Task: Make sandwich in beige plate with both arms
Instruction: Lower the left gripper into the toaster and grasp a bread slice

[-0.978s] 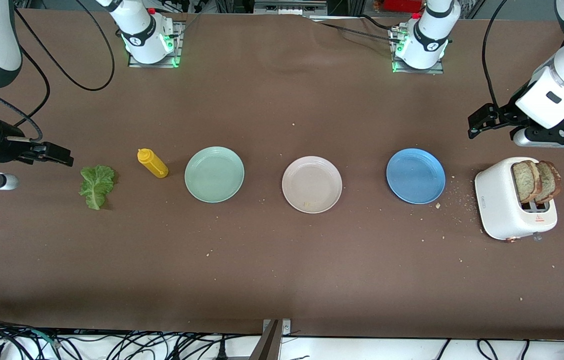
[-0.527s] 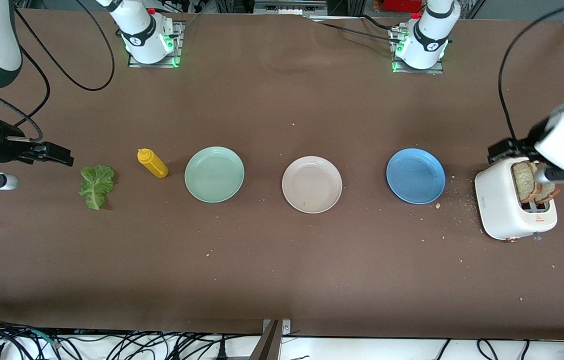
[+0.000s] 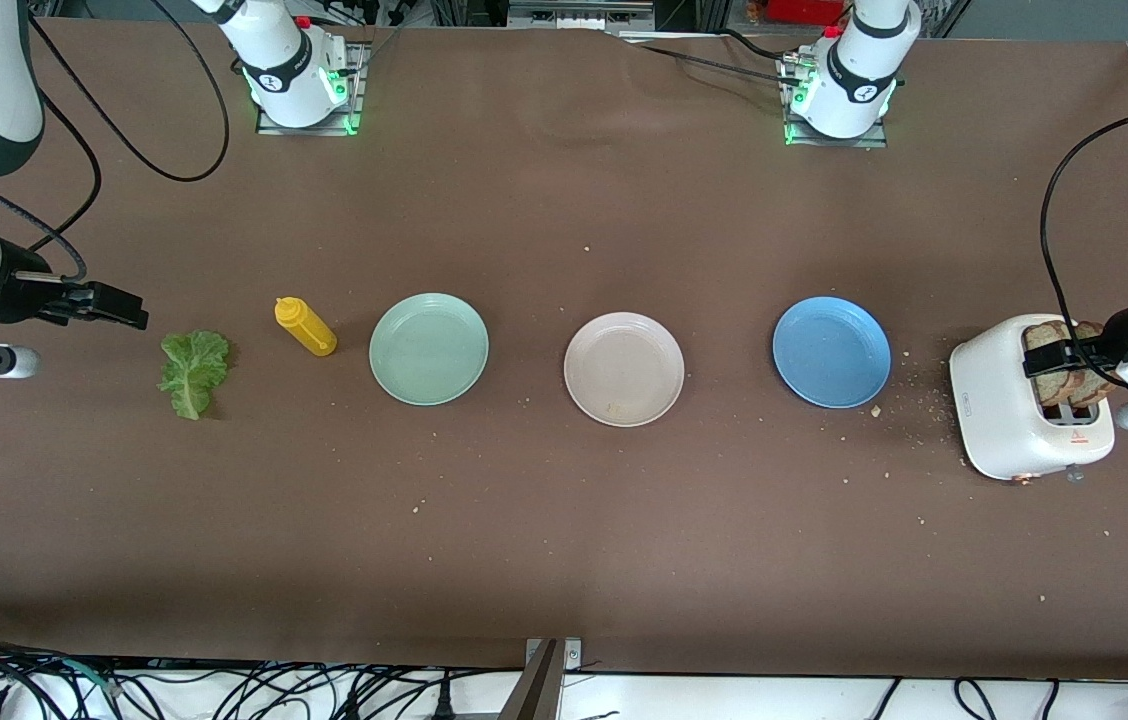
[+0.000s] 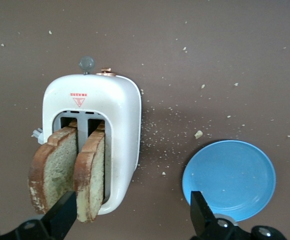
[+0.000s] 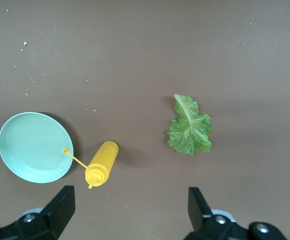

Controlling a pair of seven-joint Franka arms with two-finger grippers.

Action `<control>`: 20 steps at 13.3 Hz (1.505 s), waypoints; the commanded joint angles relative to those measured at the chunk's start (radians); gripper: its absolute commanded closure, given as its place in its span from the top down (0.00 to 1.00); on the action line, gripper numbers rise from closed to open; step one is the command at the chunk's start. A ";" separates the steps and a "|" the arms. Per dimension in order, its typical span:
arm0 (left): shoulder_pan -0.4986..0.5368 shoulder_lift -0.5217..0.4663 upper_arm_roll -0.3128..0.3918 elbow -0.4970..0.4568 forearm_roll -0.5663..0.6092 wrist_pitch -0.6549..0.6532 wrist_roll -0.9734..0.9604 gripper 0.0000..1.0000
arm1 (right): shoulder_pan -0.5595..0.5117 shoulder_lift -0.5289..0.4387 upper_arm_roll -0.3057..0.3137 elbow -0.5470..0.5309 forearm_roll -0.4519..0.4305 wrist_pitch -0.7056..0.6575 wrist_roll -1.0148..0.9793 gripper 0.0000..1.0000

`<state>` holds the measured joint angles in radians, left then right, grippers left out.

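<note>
Over at 9 o'clock, our right end effector (image 3: 114, 305) waits released above the lettuce (image 3: 193, 372). Beige plate (image 3: 624, 368) sits bare mid-surface. At 3 o'clock, our left end effector (image 3: 1059, 357) gapes above the toaster's (image 3: 999, 405) bread (image 3: 1074, 382); next we pinch one slice.

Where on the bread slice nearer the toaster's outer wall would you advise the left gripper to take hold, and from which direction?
Probably from above: grip the slice by its upper edge, one finger on each flat face. Both slices stand upright in the toaster slots, only the tops exposed. The left gripper is open above them.
</note>
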<state>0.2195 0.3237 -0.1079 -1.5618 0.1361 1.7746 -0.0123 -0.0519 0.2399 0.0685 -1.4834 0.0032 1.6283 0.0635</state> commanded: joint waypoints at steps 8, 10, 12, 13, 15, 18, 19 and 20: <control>0.066 -0.003 -0.009 -0.153 0.094 0.112 0.032 1.00 | -0.005 -0.013 0.002 -0.008 -0.012 -0.010 -0.014 1.00; 0.070 -0.006 -0.009 -0.190 0.094 0.114 0.032 0.88 | -0.005 -0.013 0.002 -0.008 -0.012 -0.010 -0.014 1.00; 0.069 -0.015 -0.009 -0.208 0.095 0.112 0.031 0.33 | -0.005 -0.013 0.002 -0.008 -0.012 -0.010 -0.014 1.00; 0.067 -0.015 -0.010 -0.204 0.095 0.112 0.029 0.10 | -0.005 -0.013 0.002 -0.008 -0.012 -0.010 -0.014 1.00; 0.066 -0.017 -0.013 -0.199 0.114 0.111 0.028 0.00 | -0.005 -0.013 0.002 -0.008 -0.012 -0.010 -0.014 1.00; 0.060 -0.067 -0.018 -0.193 0.149 0.065 0.028 0.00 | -0.005 -0.011 0.002 -0.008 -0.012 -0.010 -0.014 1.00; 0.064 -0.084 -0.018 -0.188 0.149 0.046 0.035 0.00 | -0.005 -0.011 0.002 -0.008 -0.012 -0.010 -0.014 1.00; 0.067 -0.113 -0.015 -0.188 0.148 0.042 0.063 0.00 | -0.005 -0.011 0.002 -0.008 -0.012 -0.010 -0.014 1.00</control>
<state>0.2813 0.2857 -0.1192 -1.7369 0.2574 1.8497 0.0102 -0.0519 0.2399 0.0684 -1.4834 0.0031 1.6265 0.0634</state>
